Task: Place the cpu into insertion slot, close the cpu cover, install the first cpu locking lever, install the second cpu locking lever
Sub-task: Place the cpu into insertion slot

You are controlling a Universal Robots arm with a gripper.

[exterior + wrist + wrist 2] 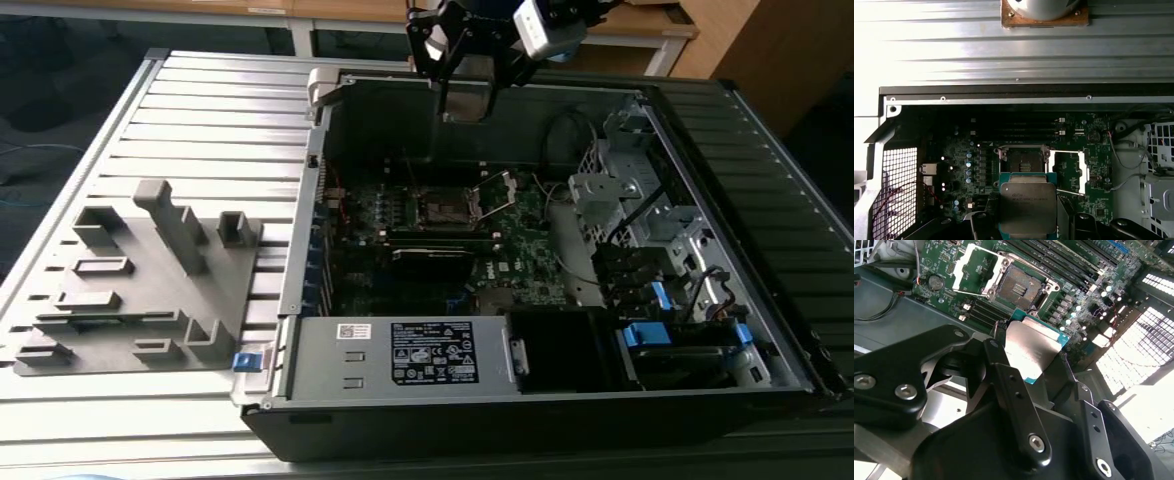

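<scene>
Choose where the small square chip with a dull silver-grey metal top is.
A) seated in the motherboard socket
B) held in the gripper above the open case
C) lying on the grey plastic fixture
B: the small square silver-grey chip is clamped in the gripper, and the dark square socket below stands empty.

An open computer case [534, 425] lies on a slatted table [200, 110]; a grey fixture [147, 290], perhaps plastic, sits beside it.

The cpu [1028, 207] hangs above the socket [1021, 161], cpu cover [1083, 172] beside it.
</scene>
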